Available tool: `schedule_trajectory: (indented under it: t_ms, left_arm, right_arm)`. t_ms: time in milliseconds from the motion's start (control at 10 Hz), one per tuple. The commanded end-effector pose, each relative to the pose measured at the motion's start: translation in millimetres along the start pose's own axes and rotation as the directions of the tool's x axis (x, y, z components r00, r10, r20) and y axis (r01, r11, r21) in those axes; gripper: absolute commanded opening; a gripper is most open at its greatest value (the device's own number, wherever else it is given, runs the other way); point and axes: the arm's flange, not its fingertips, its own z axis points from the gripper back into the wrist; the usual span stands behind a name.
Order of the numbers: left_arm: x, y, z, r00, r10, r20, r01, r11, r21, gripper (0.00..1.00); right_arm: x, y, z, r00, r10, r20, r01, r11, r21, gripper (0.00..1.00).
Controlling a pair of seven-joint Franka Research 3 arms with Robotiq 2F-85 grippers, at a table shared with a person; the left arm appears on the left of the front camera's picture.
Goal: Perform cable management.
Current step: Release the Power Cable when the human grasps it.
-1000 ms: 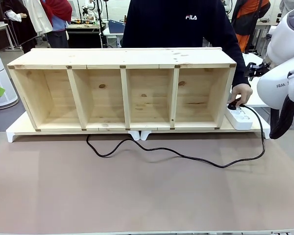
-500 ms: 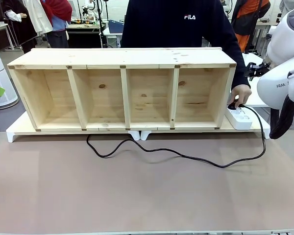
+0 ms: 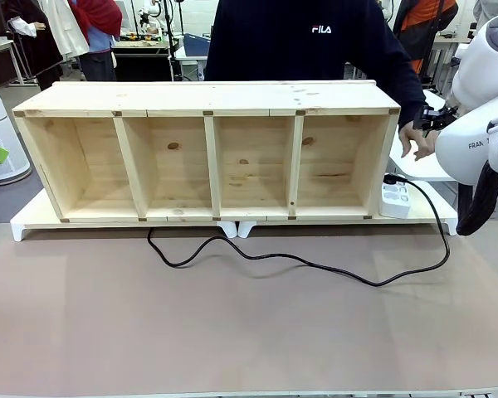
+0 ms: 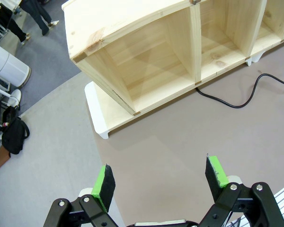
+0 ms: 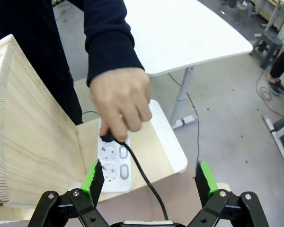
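The cable (image 3: 315, 266) is a thin black cord snaking over the brown mat from under the shelf's left half to the right, then looping up to its plug (image 3: 391, 178), which sits in the white power strip (image 3: 394, 200). The person's hand (image 3: 416, 139) is raised above and to the right of the plug. In the right wrist view that hand (image 5: 120, 101) hangs over the plug (image 5: 106, 137) and strip (image 5: 114, 166), with my right gripper (image 5: 149, 179) open above the cord (image 5: 146, 177). My left gripper (image 4: 160, 177) is open over the mat, well short of the cable (image 4: 227, 100).
A long wooden shelf (image 3: 207, 99) with several open compartments stands on a white base (image 3: 21, 225) across the far side. A person stands behind it. My right arm's white body (image 3: 481, 137) is at the right edge. A white table (image 5: 189, 33) stands beyond the strip.
The person's hand has let go of the plug and lifted up to the right. The power strip has shifted slightly toward the shelf. Both arms are still.
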Motion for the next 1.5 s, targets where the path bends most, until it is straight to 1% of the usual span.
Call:
schedule_trajectory:
  t_ms: [0,1400]
  left_arm:
    - [0.0,0.4,-0.1,1.0,0.0,-0.001,0.0,1.0,0.002,1.0]
    - [0.0,0.4,-0.1,1.0,0.0,-0.001,0.0,1.0,0.002,1.0]
  right_arm:
    - [-0.3,0.8,-0.7,1.0,-0.007,-0.008,0.007,1.0,0.002,1.0]
    - [-0.3,0.8,-0.7,1.0,-0.007,-0.008,0.007,1.0,0.002,1.0]
